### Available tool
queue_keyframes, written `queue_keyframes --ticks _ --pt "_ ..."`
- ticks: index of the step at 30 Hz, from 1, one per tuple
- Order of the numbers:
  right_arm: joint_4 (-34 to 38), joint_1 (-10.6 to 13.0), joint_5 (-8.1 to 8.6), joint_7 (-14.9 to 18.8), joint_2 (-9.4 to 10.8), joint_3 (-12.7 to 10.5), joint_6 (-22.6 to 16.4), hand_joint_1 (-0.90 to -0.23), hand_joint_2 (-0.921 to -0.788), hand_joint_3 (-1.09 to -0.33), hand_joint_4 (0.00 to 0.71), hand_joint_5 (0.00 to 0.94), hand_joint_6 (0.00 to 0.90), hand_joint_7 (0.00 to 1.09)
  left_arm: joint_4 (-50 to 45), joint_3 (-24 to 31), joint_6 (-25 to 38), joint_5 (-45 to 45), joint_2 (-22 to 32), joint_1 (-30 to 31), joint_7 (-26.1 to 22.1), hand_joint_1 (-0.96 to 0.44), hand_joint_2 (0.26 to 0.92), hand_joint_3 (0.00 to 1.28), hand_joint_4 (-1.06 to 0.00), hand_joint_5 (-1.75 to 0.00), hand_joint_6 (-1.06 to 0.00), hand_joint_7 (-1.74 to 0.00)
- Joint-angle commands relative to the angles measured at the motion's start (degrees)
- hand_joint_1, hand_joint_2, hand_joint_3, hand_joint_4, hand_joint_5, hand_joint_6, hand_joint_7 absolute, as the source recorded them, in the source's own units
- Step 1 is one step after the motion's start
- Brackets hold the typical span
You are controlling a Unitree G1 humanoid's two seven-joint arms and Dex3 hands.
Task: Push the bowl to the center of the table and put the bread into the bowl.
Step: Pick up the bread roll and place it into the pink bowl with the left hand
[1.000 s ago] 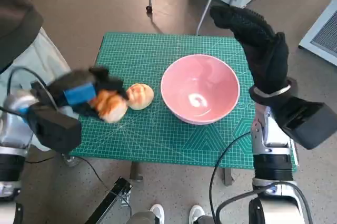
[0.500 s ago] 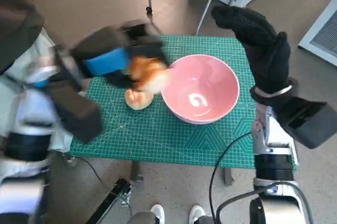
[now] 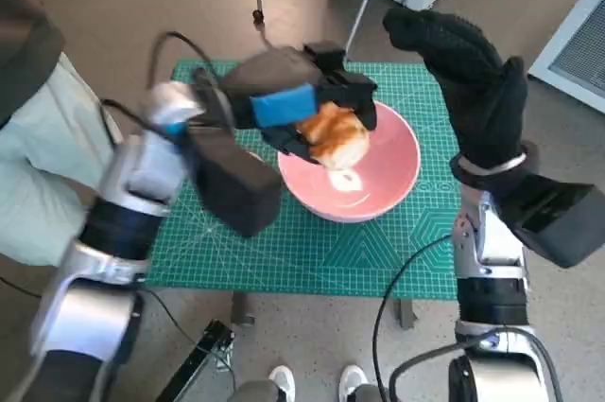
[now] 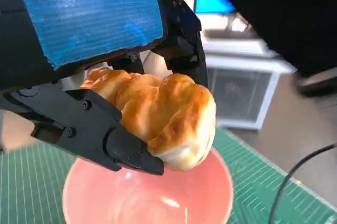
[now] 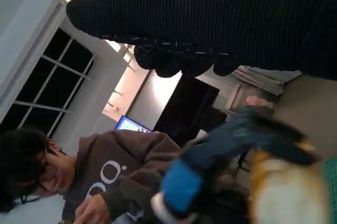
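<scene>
Green cutting-mat covers the counter (image 3: 284, 260), and the pink bowl (image 3: 388, 184) sits near its middle, so I judge the pushing step done and the bread step in hand. Largest thing first: the counter carries the bowl; the bowl is upright and holds nothing I can see but a glint of light on its bottom.

My left hand (image 3: 302, 104) hangs over the bowl's near-left part with the bread (image 3: 333, 137) in it. In the left wrist view the bread (image 4: 163, 118) is a golden twisted roll clamped between my black fingers (image 4: 100, 132) below and the taped back of the hand above, with the bowl (image 4: 210, 192) right underneath. So those fingers are closed round the roll, not spread. A second roll should lie on the mat, but my arm hides that spot and I cannot tell where it is.

My right hand (image 3: 468, 80) is raised beside the bowl's far-right side, apart from it, gloved fingers held loosely straight and gripping nothing.

Next, as I judge it, I must lower the left hand a little toward the bowl's middle and let the fingers part, so the roll drops inside and does not catch the rim.
</scene>
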Motion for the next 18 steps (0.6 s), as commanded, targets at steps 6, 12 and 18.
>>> queue_keyframes --ticks 6,12,18 --pt "-0.4 2.1 0.38 0.4 -0.2 -0.4 0.1 -0.701 -0.921 -0.725 0.233 0.07 -0.001 0.77 4.5 -3.7 8.5 3.7 -2.5 -0.6 -3.1 -0.1 0.873 0.17 -0.23 -0.32 -0.21 -0.76" --pt "-0.1 2.3 0.72 0.4 -0.2 -0.9 -0.7 -0.703 -0.921 -0.718 0.226 0.068 -0.001 0.74 2.1 -4.0 8.6 4.2 -1.4 0.4 -3.6 -0.09 0.871 0.07 -0.27 -0.07 -0.24 -0.56" --pt "1.1 2.0 1.13 0.6 0.0 -1.5 -1.6 -0.703 -0.921 -0.715 0.227 0.068 -0.001 0.73 1.0 -2.7 5.9 3.4 0.1 1.5 -2.0 -0.08 0.876 0.05 -0.29 -0.04 -0.25 -0.54"
